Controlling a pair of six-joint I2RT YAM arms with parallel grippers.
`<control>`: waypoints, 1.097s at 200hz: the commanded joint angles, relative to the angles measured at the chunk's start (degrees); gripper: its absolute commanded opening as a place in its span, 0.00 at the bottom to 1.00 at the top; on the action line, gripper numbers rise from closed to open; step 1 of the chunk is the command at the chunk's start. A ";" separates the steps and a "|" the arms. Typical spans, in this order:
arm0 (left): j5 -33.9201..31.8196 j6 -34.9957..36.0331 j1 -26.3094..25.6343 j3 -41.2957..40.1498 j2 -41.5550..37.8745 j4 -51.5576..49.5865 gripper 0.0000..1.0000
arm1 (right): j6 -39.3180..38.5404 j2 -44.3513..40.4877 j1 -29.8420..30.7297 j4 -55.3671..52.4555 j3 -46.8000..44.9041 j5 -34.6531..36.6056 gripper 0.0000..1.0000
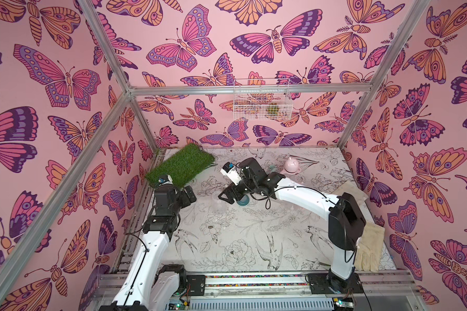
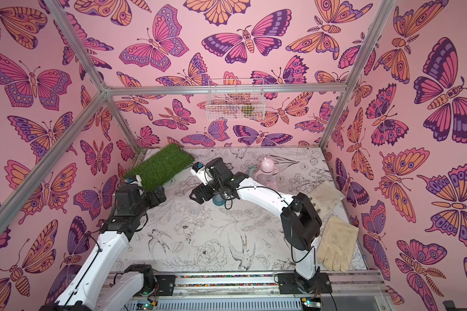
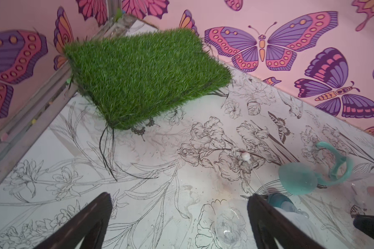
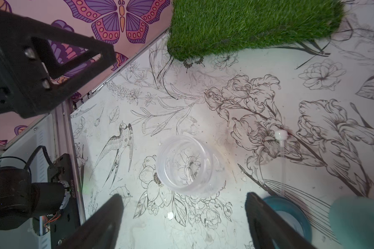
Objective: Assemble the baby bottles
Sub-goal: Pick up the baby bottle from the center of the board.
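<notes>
Left pincer [image 3: 180, 195], right pincer [image 4: 183, 194] — both wide apart, empty; clear bottle [image 4: 185, 166] nearby.

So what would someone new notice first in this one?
The loud pink butterfly walls dominate, with a green grass mat at the far left corner of the table. Mid-table, the right gripper hangs open close to a clear bottle with no top on. A pink-capped bottle stands near the back.
</notes>
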 commanded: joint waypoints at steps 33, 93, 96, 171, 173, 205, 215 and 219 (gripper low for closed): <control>3.89 -2.92 1.04 -2.09 2.00 5.64 1.00 | -3.48 6.56 1.53 1.25 7.19 0.78 0.96; 1.86 -2.75 1.04 -2.73 0.59 5.67 1.00 | -5.61 10.46 3.46 -1.86 10.01 3.09 0.96; 1.77 -2.75 1.03 -2.85 0.58 5.67 1.00 | -5.78 10.52 3.57 -2.04 9.96 3.40 0.96; 2.26 -2.57 1.03 -2.84 0.73 5.63 1.00 | -4.94 11.61 4.22 -0.76 7.07 7.81 0.89; 2.35 -2.57 1.03 -2.83 0.68 5.63 1.00 | -4.90 11.74 4.26 -0.76 7.11 7.88 0.89; 3.07 -2.48 1.07 -2.84 0.75 5.66 1.00 | -5.01 13.22 4.24 -1.28 8.52 8.37 0.87; 3.30 -2.40 1.05 -2.87 0.74 5.65 1.00 | -5.03 13.53 4.24 -1.28 8.68 8.40 0.87; 3.34 -2.40 1.04 -2.85 0.72 5.74 1.00 | -5.03 13.60 4.27 -1.29 8.75 8.42 0.86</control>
